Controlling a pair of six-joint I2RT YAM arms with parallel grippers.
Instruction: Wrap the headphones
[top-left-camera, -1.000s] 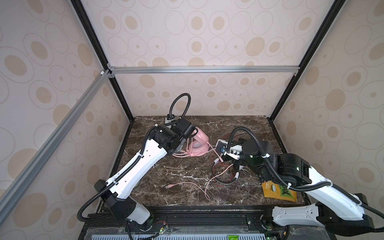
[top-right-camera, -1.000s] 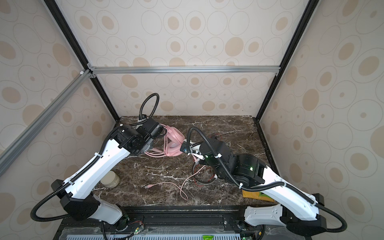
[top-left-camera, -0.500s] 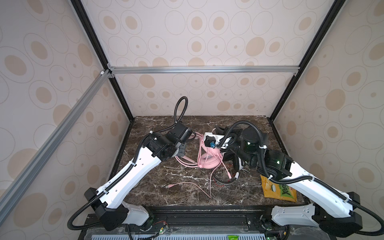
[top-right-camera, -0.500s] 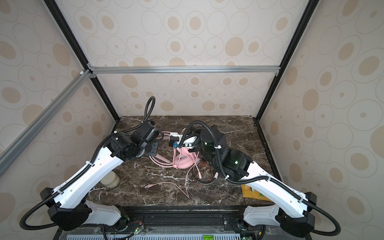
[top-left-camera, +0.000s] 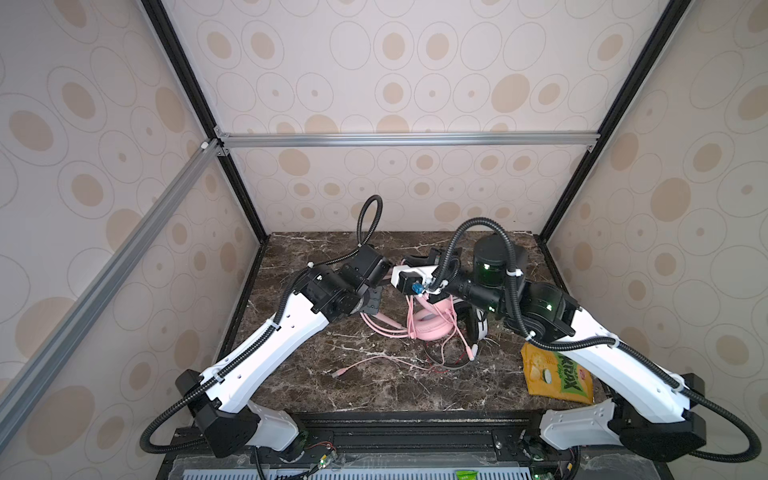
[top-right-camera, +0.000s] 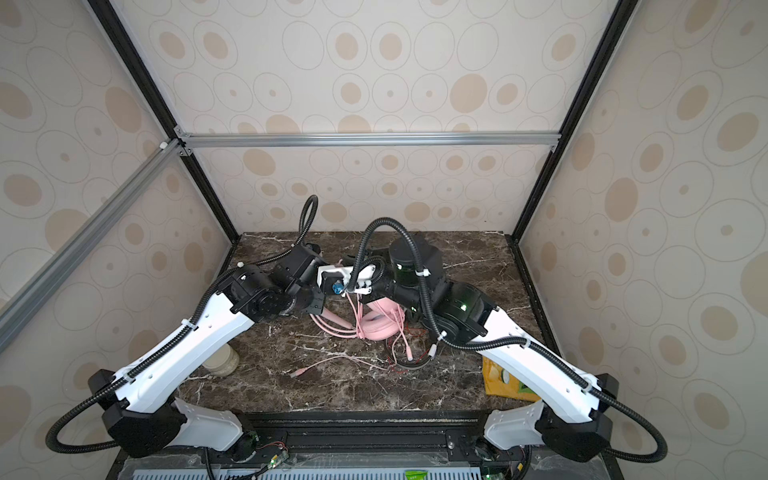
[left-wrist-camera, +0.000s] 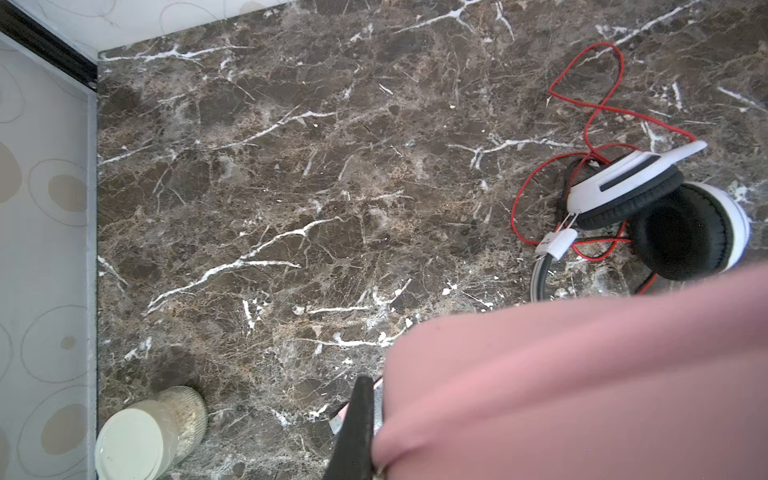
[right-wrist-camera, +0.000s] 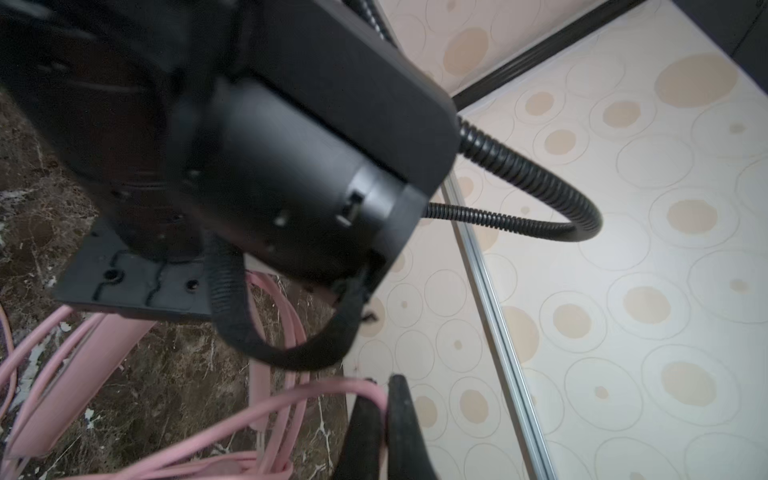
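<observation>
The pink headphones (top-left-camera: 432, 329) hang low over the marble table, and in the left wrist view they fill the lower right as a blurred pink mass (left-wrist-camera: 582, 374). My left gripper (top-left-camera: 370, 311) (left-wrist-camera: 374, 388) is shut on them; only one black finger (left-wrist-camera: 358, 419) shows. My right gripper (top-left-camera: 405, 266) (right-wrist-camera: 384, 386) is shut on the pink cable (right-wrist-camera: 291, 399), right beside the left wrist. Loops of pink cable drape down to the table. The white-and-black headphones (top-left-camera: 478, 326) (left-wrist-camera: 665, 216) lie on the table with their red cable (left-wrist-camera: 582, 108) loose.
A yellow snack bag (top-left-camera: 557, 374) lies at the front right, partly under the right arm. A lidded jar (top-right-camera: 222, 361) (left-wrist-camera: 145, 432) stands at the left edge under the left arm. The pink cable's plug end (top-left-camera: 337, 374) trails toward the front. Walls and frame posts close in the table.
The right arm has risen and swung left, carrying the pink cable up next to the left wrist. The left arm has drawn in and the pink headphones now hang lower.
</observation>
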